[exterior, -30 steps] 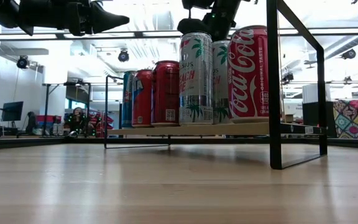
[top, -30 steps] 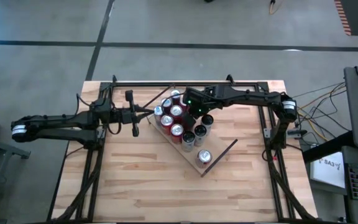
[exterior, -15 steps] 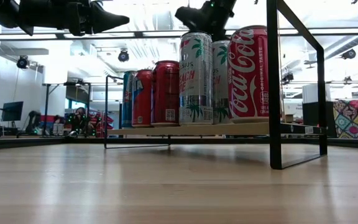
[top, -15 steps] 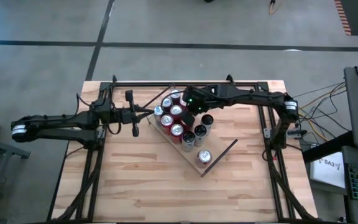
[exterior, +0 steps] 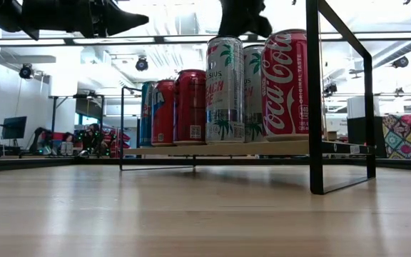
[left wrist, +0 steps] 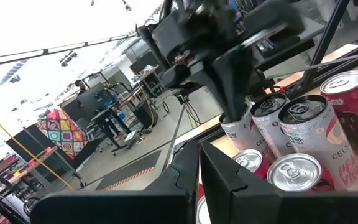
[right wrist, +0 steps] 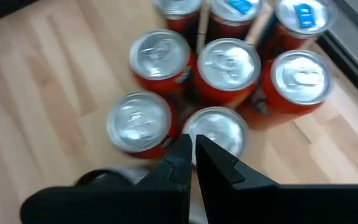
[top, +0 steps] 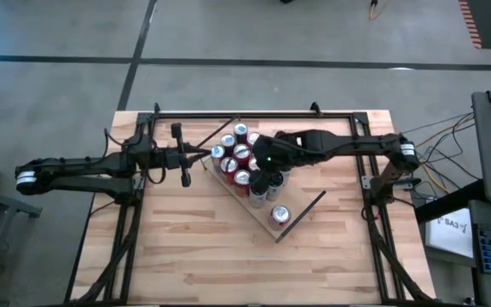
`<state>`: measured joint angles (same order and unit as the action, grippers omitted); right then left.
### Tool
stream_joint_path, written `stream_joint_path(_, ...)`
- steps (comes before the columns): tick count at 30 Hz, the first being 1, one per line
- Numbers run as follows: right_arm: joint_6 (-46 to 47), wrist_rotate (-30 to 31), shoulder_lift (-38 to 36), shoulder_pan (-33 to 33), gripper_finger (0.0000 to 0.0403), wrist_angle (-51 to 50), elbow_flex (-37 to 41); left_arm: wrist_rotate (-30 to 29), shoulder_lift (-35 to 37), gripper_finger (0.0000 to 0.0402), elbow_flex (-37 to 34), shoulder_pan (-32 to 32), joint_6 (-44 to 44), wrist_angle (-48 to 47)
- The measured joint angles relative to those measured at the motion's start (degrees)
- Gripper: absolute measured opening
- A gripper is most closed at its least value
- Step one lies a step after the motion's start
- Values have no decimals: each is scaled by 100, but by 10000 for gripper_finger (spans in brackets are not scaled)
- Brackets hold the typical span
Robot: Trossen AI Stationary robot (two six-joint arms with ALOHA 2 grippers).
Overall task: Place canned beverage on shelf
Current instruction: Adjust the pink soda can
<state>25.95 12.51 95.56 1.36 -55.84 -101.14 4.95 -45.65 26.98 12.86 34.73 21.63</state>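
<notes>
Since the earlier frame, your right hand (top: 267,165) moved down-frame over the cans (top: 241,164) on the shelf (top: 291,219) at centre; fingers together, holding nothing. Placing looks nearly done. Left hand (top: 196,155) waits, fingers together.

Right gripper (top: 261,175) nearer over cans (top: 244,162).

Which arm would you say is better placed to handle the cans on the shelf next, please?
The right. Its gripper hangs directly above the cans on the shelf, its jaws shut and empty in its wrist view. The left gripper, jaws also shut, waits beside the shelf's end, off the cluster.
</notes>
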Motion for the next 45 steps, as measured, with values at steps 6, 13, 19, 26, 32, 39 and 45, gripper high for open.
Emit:
stream_joint_path(6,4,-56,-29,-365,13,370,0,15,0,0,0,0,-51,118)
stream_joint_path(13,-133,-142,18,-653,13,580,10,20,4,0,0,0,-78,291)
stream_joint_path(19,-106,-87,18,-790,13,1078,145,20,11,0,163,0,-108,339)
stream_joint_path(26,-407,-41,18,-784,13,2125,454,17,11,0,254,0,-84,336)
stream_joint_path(32,-308,215,18,-784,13,2150,628,17,11,0,311,-1,22,328)
stream_joint_path(39,3,261,69,-784,13,2160,656,17,10,0,337,-2,237,328)
stream_joint_path(45,45,257,207,-784,13,2132,657,17,2,0,337,-2,353,397)
